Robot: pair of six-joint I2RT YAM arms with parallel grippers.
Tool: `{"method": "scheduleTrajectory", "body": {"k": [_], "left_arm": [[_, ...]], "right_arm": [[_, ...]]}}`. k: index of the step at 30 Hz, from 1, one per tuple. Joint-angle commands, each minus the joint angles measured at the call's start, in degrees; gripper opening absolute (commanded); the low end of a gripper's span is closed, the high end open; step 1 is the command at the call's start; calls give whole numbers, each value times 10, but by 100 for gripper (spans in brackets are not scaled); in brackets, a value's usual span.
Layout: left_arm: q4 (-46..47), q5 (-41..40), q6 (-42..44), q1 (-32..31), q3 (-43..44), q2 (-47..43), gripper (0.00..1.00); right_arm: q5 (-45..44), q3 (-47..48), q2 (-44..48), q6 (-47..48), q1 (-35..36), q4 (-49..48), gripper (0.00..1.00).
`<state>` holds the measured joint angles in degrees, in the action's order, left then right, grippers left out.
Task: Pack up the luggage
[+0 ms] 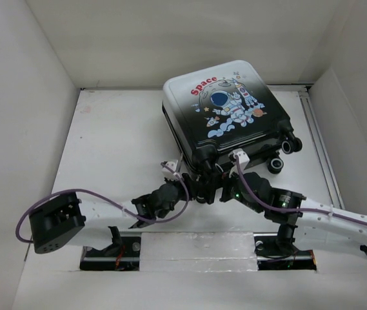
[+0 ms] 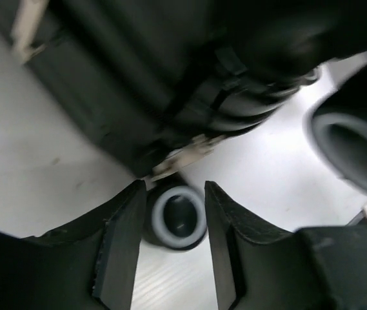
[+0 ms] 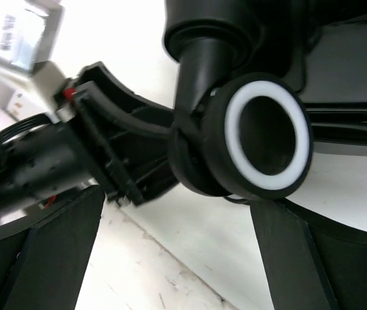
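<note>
The luggage (image 1: 225, 106) lies flat and closed at the back middle of the table, astronaut print and red "Space" facing up, black wheels toward me. My left gripper (image 1: 195, 188) is at its near edge. In the left wrist view the left gripper (image 2: 175, 190) is part open, with one black wheel with a grey ring (image 2: 178, 218) seen beyond the gap, and neither finger touches it. My right gripper (image 1: 225, 187) is just to its right at the same edge. In the right wrist view the right gripper (image 3: 177, 200) is wide open, with another wheel (image 3: 260, 142) just above its right finger (image 3: 312, 258).
White walls close in the table at the left, back and right. A metal rail (image 1: 318, 139) runs along the right side. A taped strip (image 1: 199, 248) lies between the arm bases. A purple cable (image 1: 73, 194) loops off the left arm.
</note>
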<state>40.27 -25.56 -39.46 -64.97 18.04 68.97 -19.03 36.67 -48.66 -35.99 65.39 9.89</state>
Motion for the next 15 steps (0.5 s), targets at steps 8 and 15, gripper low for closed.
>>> {"method": "scheduleTrajectory", "body": {"k": [8,15], "left_arm": [[102,-55,67,-17,69,78,38],[90,-128,67,-17,106,117,35]], "right_arm": [[-49,28,18,10,-7,17,100],[-10,23,1,21,-13,-8,98]]}}
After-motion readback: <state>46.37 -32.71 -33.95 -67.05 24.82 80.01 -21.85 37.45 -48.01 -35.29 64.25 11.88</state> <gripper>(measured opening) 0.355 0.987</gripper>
